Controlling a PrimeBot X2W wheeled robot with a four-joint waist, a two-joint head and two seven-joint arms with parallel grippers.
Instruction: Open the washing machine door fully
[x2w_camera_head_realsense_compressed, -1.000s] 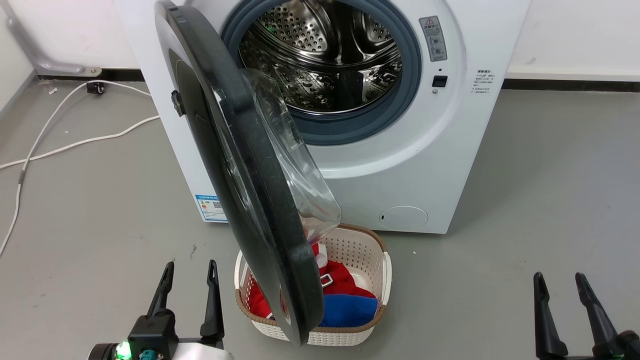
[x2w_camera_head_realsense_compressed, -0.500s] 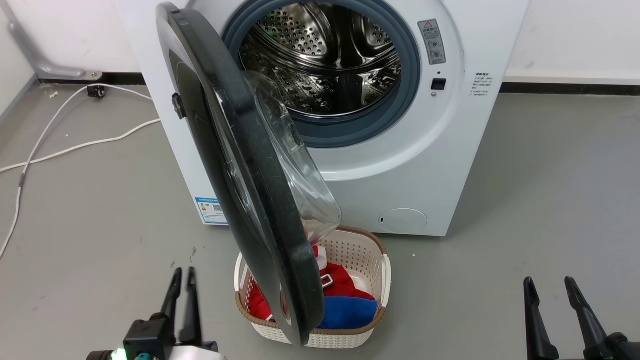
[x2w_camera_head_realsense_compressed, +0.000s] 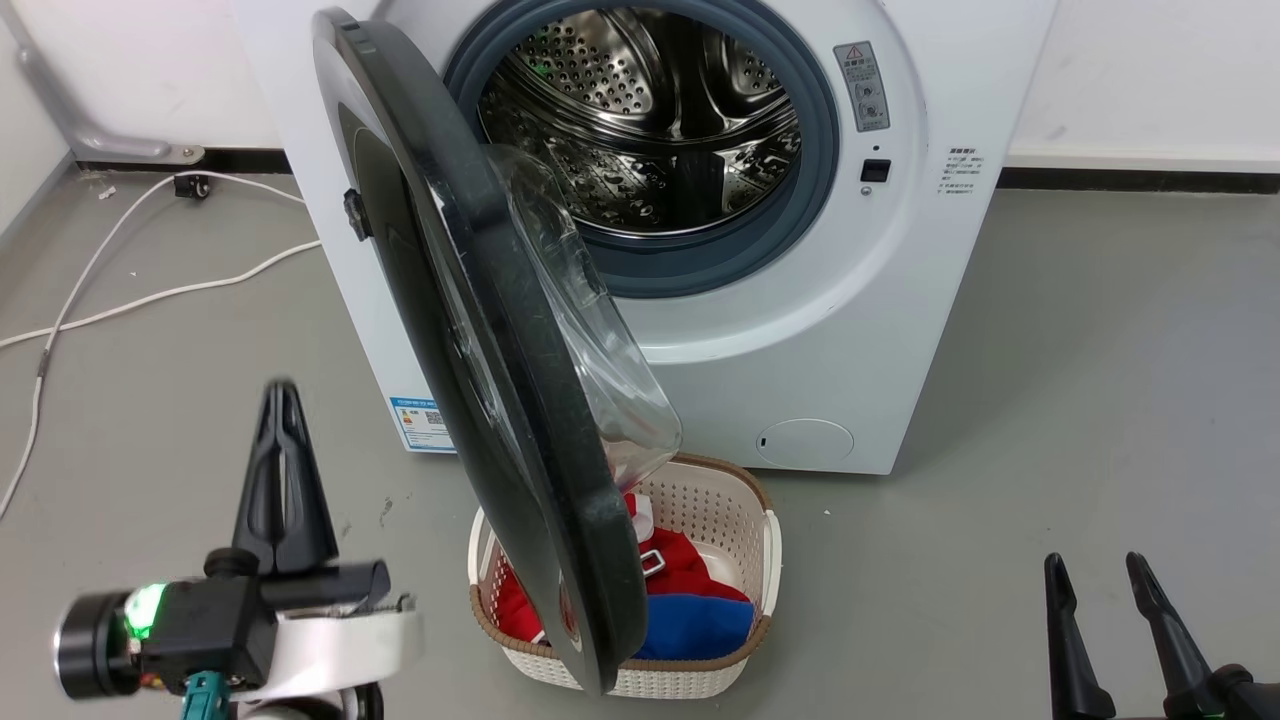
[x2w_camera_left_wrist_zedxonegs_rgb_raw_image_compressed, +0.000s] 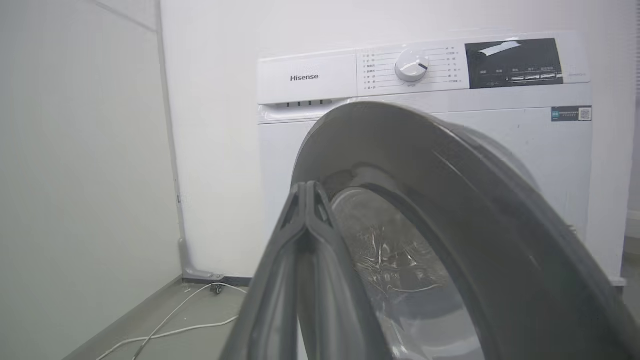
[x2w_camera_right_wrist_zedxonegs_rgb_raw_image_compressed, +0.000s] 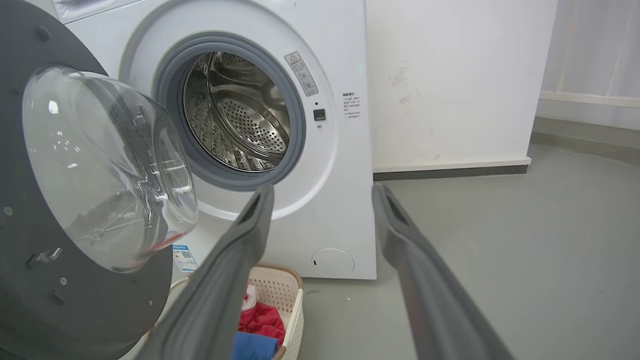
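You have the washing machine door (x2w_camera_head_realsense_compressed: 480, 330), a large round glossy black disc with a bulging clear glass bowl at its centre, standing part open. It is hinged at the left of the drum mouth in the head view and swings out toward the camera. Its lower edge crosses in front of the white perforated plastic laundry basket (x2w_camera_head_realsense_compressed: 745, 500), which sits on the grey floor just before the big white boxy front-loading washing machine (x2w_camera_head_realsense_compressed: 830, 330) and holds red and blue cloth. The perforated steel drum is exposed inside its grey rubber ring.

Your left gripper (x2w_camera_head_realsense_compressed: 283, 392) is raised on the outer side of the door, its two long dark fingers pressed together and holding nothing. In the head view a strip of floor separates it from the door. In the left wrist view the joined tips (x2w_camera_left_wrist_zedxonegs_rgb_raw_image_compressed: 306, 186) point at the door's dark outer face (x2w_camera_left_wrist_zedxonegs_rgb_raw_image_compressed: 450, 225).

Your right gripper (x2w_camera_head_realsense_compressed: 1093, 562) sits low at the lower right, fingers spread apart and empty, well clear of the door. In the right wrist view (x2w_camera_right_wrist_zedxonegs_rgb_raw_image_compressed: 322, 192) it faces the open drum.
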